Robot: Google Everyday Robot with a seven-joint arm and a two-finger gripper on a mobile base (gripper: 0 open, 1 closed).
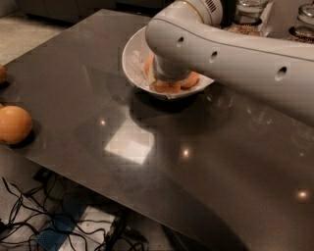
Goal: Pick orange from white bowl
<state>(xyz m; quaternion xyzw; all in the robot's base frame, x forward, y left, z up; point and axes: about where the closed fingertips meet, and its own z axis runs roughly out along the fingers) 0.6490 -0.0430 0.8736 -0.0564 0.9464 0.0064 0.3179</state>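
The white bowl (pixel 131 60) sits on the dark table toward the back middle. Orange fruit (pixel 169 87) shows inside it, mostly covered by my arm. My white arm (pixel 230 46) comes in from the right and bends down into the bowl. The gripper (pixel 169 78) is down inside the bowl on top of the oranges, hidden by the wrist.
A loose orange (pixel 13 124) lies at the table's left edge, with part of another (pixel 2 74) behind it. Glass jars (pixel 248 12) stand at the back right. The dark glossy table (pixel 147 162) ends near the front; cables (pixel 29 215) lie on the floor below.
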